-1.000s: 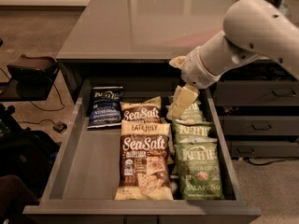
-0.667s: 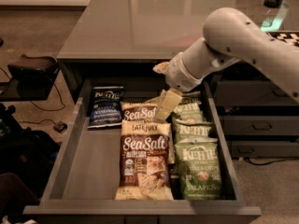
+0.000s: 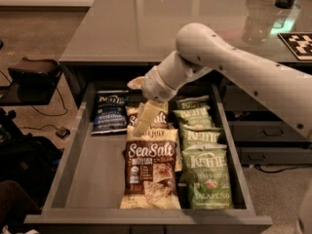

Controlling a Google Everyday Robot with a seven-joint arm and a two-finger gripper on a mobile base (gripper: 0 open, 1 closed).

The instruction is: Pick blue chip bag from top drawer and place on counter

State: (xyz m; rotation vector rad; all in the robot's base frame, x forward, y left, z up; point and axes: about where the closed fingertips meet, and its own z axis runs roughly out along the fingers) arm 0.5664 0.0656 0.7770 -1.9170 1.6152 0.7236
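floor (image 3: 39, 38): brown, speckled | left: dark stool (image 3: 34, 74), perhaps | cables (image 3: 44, 127) trailing | light: dim, warm

Gripper (image 3: 145, 120) over top drawer (image 3: 92, 172), right of blue chip bag (image 3: 109, 112).

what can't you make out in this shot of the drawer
- Gripper, over the drawer right of the blue bag: whether it touches the bag below can't be told.
- Rear Sea Salt bag: mostly covered by the gripper and the front Sea Salt bag.
- Rear green bags: only top strips show behind the front green bag.
- Drawer's back: dark under the counter.
- Arm: cut off at the right edge.
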